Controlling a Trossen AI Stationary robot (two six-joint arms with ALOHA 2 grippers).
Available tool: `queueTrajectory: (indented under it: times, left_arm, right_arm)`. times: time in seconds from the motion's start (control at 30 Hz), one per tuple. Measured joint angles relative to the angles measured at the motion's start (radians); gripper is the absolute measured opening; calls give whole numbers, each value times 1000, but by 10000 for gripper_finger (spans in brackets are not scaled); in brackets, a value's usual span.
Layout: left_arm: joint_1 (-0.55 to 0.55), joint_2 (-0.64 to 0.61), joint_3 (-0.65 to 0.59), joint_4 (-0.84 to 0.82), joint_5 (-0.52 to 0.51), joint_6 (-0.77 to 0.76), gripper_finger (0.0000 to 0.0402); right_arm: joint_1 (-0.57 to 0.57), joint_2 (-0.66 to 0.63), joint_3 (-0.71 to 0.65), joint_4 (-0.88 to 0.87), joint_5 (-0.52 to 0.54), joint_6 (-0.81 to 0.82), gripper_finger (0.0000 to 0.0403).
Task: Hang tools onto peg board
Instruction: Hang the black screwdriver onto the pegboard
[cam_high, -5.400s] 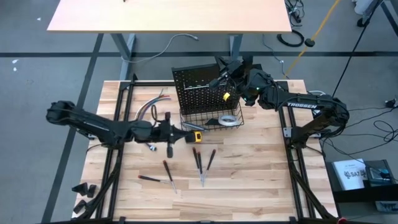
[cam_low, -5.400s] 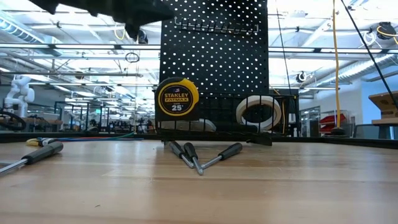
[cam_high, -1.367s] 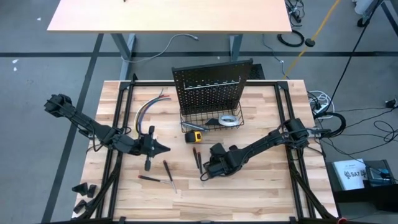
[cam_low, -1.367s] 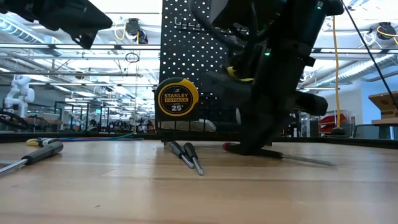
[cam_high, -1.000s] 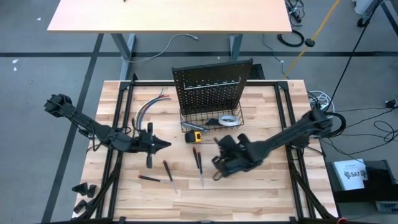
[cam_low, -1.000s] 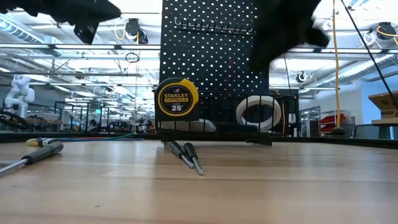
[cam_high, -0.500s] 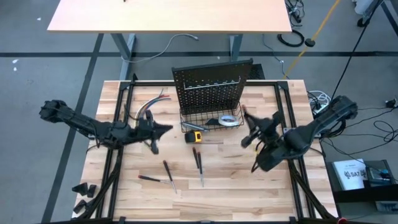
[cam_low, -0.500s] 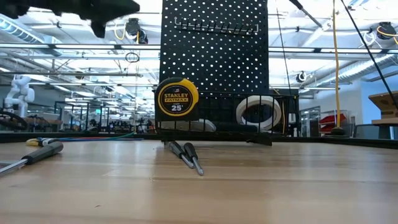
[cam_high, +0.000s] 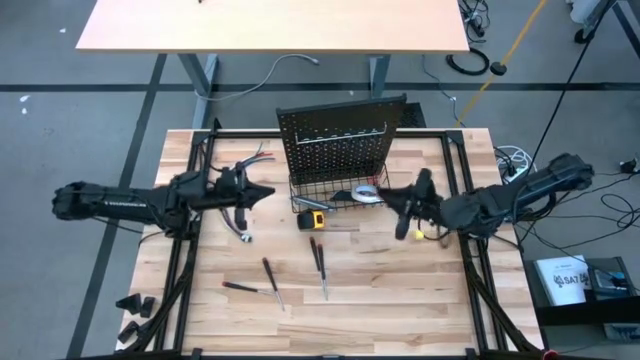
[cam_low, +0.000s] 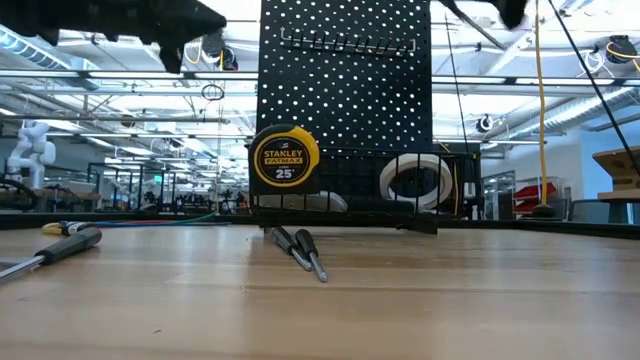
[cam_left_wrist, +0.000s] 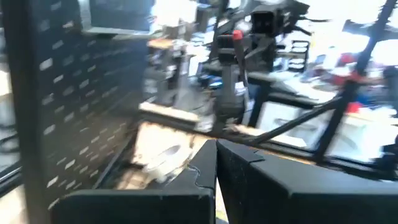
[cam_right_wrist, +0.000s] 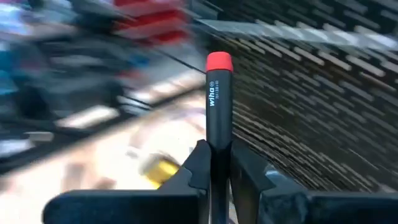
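Right claw (cam_high: 400, 212) lifted, clamping screwdriver (cam_right_wrist: 217, 102), beside peg board (cam_high: 333, 143)

The tabletop (cam_high: 400, 290) is pale wood in jointed strips, smooth with a soft sheen. The peg board (cam_low: 345, 90) is matt black perforated metal, its basket (cam_low: 400, 205) thin black wire. The held screwdriver (cam_right_wrist: 218, 106) has a matt dark handle with a glossy red cap. The tape measure (cam_low: 285, 157) looks like shiny yellow plastic.

Black screwdriver (cam_right_wrist: 219, 118) — red cap; black perforated peg board (cam_high: 335, 146).
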Motion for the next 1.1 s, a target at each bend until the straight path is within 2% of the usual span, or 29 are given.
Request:
queueTrajectory:
  times: [0.07, 0.17, 0.33, 0.53, 0.73, 1.1]
  left_arm:
    - [26, -6, 0, 24, 91, -5, 8]
    - [61, -14, 0, 85, 186, -36, 8]
    - [122, -68, 1, 117, 222, -76, 8]
    - [147, -128, -7, 54, 222, -76, 8]
    - [123, -129, -50, 88, 220, -67, 8]
    - [62, -125, -63, 86, 245, 63, 8]
  right_arm:
    - [-25, -1, -59, 250, -119, -172, 25]
    - [-70, -2, -142, 539, -214, -325, 25]
    - [-132, -1, -247, 779, -253, -458, 25]
    - [-159, -1, -267, 791, -336, -490, 25]
    - [-148, -1, -267, 790, -337, -517, 25]
    - [-148, -1, -267, 790, -330, -522, 25]
